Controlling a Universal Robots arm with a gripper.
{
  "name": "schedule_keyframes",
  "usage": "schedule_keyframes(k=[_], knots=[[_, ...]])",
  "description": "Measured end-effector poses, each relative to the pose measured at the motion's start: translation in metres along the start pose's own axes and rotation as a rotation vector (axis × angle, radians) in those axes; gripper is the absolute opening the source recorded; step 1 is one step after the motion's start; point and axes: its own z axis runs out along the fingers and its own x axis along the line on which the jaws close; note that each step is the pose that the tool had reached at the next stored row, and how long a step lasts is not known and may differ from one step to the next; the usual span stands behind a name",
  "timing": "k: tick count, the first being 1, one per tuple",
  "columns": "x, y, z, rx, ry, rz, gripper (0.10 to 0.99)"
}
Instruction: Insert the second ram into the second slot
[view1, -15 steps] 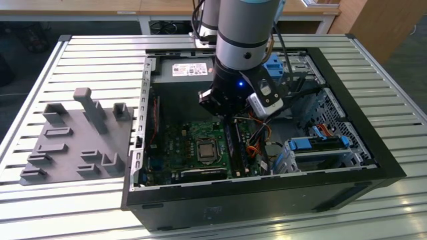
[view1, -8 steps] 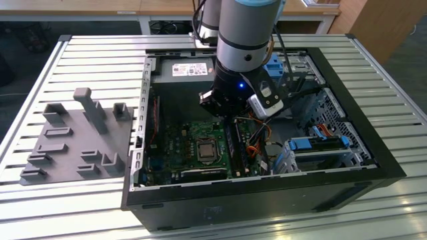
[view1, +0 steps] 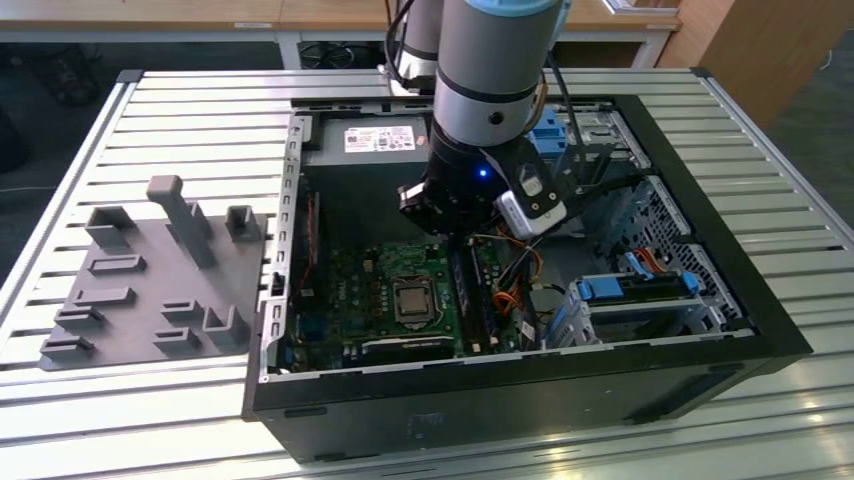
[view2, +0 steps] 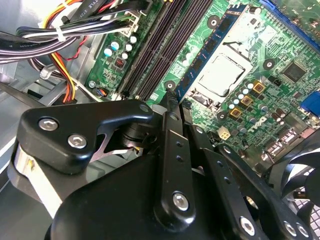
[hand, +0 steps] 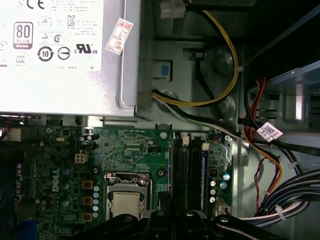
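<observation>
Although the black two-fingered gripper (view2: 171, 100) shows its fingers drawn close together in the second wrist view, it is not clear whether they pinch the second ram (view2: 210, 47), a thin blue circuit-board stick with dark chips, or only press on it. The stick's near end meets the fingertips. From there it runs away from them on edge, just beside the row of long black memory slots (view2: 155, 50), on the side towards the silver processor socket (view2: 220, 75). In the exterior view the gripper (view1: 458, 238) hangs low inside the open black computer case (view1: 467, 410), at one end of the slots. The task looks well advanced, since the stick is at the green motherboard (hand: 140, 150) and lined up along the slots. Whether it is fully seated or latched cannot be told. Beyond the fingertips, past the far end of the slots, the grey metal power supply (hand: 127, 75) carries a white label (hand: 50, 35) crowded with black certification marks. Next to that is a small red-and-white sticker (hand: 120, 36). Off to one side of the fingers, a white printed tag (hand: 269, 132) hangs on a cable.
</observation>
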Motion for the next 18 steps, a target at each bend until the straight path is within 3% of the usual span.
schedule_keyframes(k=[18], knots=[[0.0002,-0.0001,0.0035,0.0,0.0,0.0,0.137]])
